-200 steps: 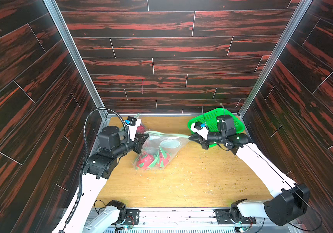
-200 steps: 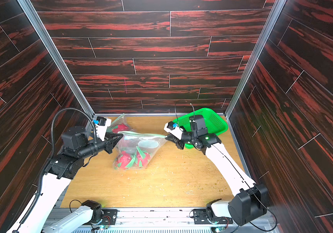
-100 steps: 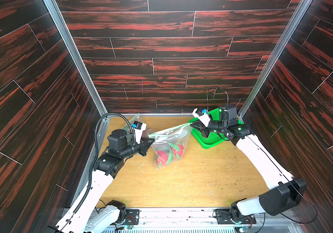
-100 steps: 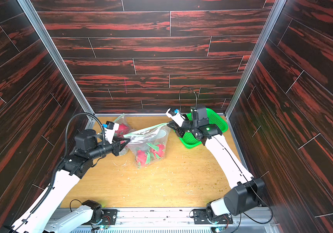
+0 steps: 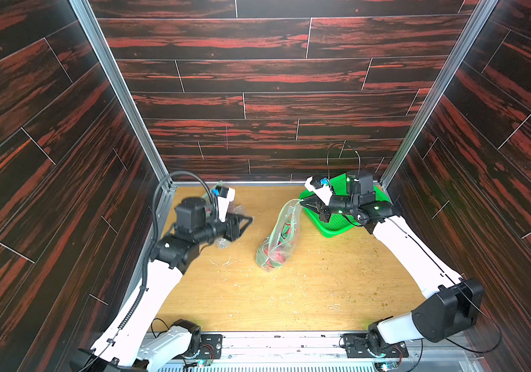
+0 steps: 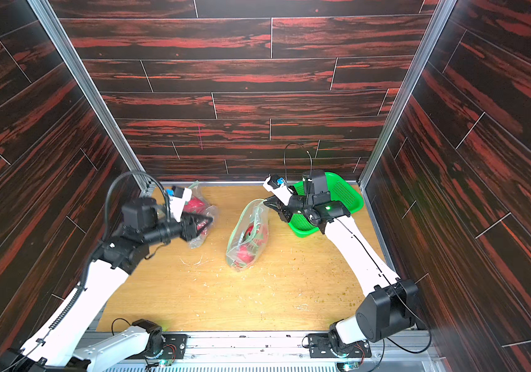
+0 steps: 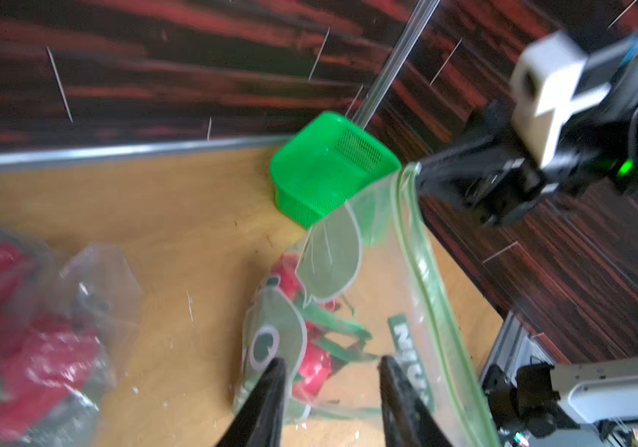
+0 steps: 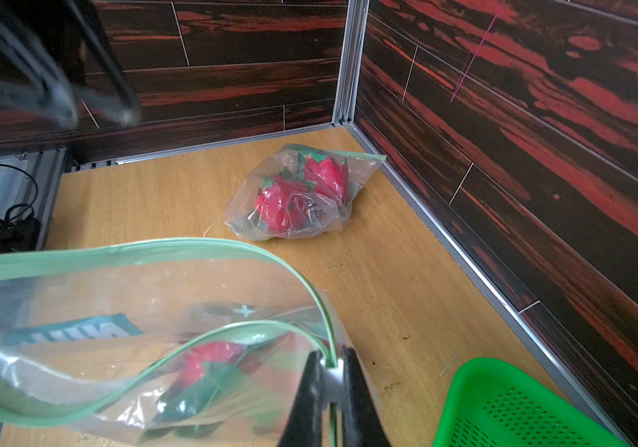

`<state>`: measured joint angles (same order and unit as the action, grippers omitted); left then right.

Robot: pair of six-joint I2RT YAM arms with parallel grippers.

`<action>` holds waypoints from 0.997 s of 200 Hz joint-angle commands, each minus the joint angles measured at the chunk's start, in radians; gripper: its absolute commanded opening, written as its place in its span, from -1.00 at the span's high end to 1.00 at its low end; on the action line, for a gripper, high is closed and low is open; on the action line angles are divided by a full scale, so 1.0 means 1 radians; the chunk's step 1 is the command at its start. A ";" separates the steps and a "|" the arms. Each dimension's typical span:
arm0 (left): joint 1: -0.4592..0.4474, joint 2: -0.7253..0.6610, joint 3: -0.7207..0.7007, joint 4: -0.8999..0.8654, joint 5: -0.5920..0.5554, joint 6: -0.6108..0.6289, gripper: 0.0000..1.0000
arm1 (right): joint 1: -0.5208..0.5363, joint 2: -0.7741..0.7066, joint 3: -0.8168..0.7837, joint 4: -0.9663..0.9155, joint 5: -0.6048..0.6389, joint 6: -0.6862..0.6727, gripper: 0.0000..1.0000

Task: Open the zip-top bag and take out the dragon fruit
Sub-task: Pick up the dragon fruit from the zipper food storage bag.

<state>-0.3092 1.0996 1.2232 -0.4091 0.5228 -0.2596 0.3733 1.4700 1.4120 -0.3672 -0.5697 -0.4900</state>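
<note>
A clear zip-top bag (image 5: 278, 238) (image 6: 248, 238) with a green zip rim hangs from my right gripper (image 5: 304, 202) (image 6: 265, 201), its bottom resting on the table. The right gripper (image 8: 331, 363) is shut on the zip rim at one corner, beside the basket. The bag's mouth (image 8: 155, 309) gapes in a loop. Red dragon fruit (image 5: 277, 254) (image 8: 209, 360) (image 7: 313, 367) with green scales lie inside, low down. My left gripper (image 5: 248, 222) (image 6: 208, 222) (image 7: 331, 387) stands open and empty, left of the bag and apart from it.
A green perforated basket (image 5: 338, 222) (image 7: 325, 170) (image 8: 511, 406) sits at the back right under the right wrist. Another clear bag (image 6: 198, 206) (image 8: 298, 197) (image 7: 31, 340) with red fruit lies in the back left corner, under the left gripper. Dark walls enclose the wooden table (image 5: 290, 299).
My left gripper has opened and let go of the bag. The bag has swung right and now hangs from the right gripper alone.
</note>
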 commanded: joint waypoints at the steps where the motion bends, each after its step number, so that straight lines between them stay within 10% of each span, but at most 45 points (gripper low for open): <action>1: -0.006 0.063 0.120 -0.077 -0.038 -0.039 0.12 | 0.000 -0.026 0.006 0.059 -0.053 -0.002 1.00; 111: -0.228 0.389 0.420 -0.330 -0.101 -0.031 -0.31 | 0.001 -0.037 0.002 0.047 -0.054 -0.005 0.97; 199: -0.255 0.453 0.421 -0.326 -0.108 -0.019 0.23 | 0.001 -0.045 -0.005 0.038 -0.047 -0.006 0.94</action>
<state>-0.5640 1.5520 1.6150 -0.7151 0.4210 -0.2783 0.3737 1.4658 1.4120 -0.3504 -0.5930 -0.4904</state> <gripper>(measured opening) 0.448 0.089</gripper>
